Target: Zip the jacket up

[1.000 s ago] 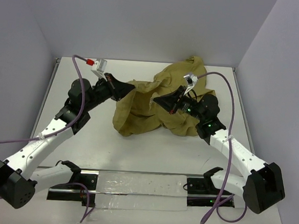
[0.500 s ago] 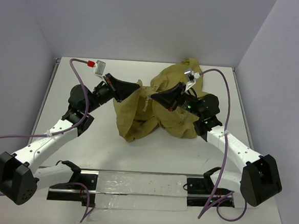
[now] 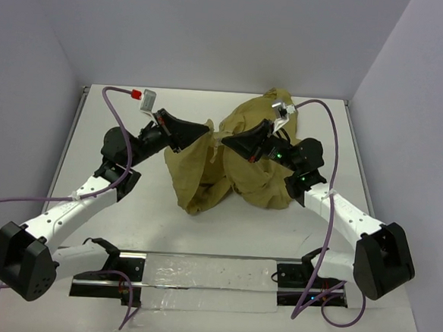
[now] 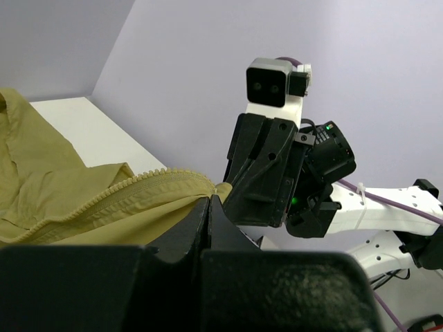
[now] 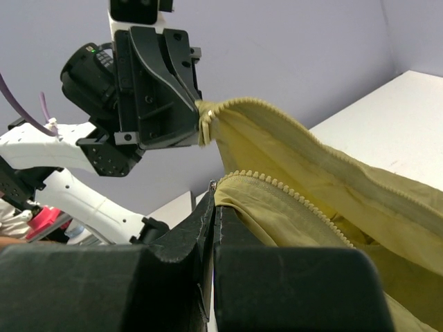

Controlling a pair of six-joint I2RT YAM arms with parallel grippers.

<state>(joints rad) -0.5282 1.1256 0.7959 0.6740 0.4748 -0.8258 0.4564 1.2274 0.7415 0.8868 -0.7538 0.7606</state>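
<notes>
**Both grippers pinch the jacket's zipper edges above the table**

The jacket point(image 3: 243, 179) lies bunched just right of the middle of the white table point(image 3: 126, 220), with most of its folds beneath and behind the right arm. Its front is lifted off the heap and hangs between the two arms.

The left gripper point(image 3: 208, 127) has its jaws pressed together on one toothed edge of the jacket. In the left wrist view a row of zipper teeth point(image 4: 131, 185) runs in from the left and ends at the fingertips.

The right gripper point(image 3: 225, 143) is likewise clamped on cloth. In the right wrist view a second toothed edge point(image 5: 277, 185) meets its fingertips, just below the edge held by the left gripper. The two rows stand apart, unjoined.

The gripper tips face each other, close together, above the table.
</notes>
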